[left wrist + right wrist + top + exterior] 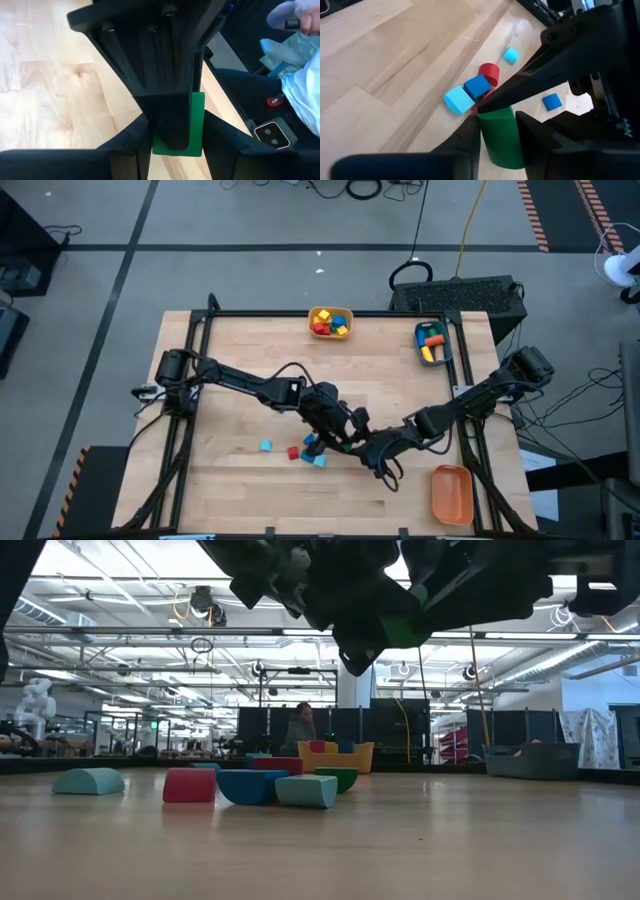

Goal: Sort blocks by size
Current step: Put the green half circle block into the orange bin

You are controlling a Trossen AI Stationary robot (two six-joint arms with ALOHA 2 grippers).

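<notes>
A green block (405, 632) hangs high above the table between my two grippers, which meet tip to tip near the table's middle. My left gripper (345, 435) comes from the left and my right gripper (362, 448) from the right; both are shut on the green block. Below them several small blocks rest on the table: a cyan one (459, 99), a blue one (477, 86), a red cylinder (490, 74), a further cyan one (510, 55) and a blue one (551, 101). My left gripper pinches the green block by two opposite sides (197, 107) between its two fingers. The fingers slant down from the table's left. The block is lifted clear of the table. My right gripper's finger (170, 125) lies over the block's face. My right gripper pinches the green block's other pair of sides (500, 132) between its two fingers. It slants down from the table's right. The block stands clear of the table, with my left gripper's fingertip (487, 104) on its far end.
A yellow bin (318, 310) holding blocks stands at the far edge, a grey-teal bin (447, 343) with blocks at the far right, and an orange bin (451, 492) at the near right. Bare wood lies to the left and near side of the loose blocks.
</notes>
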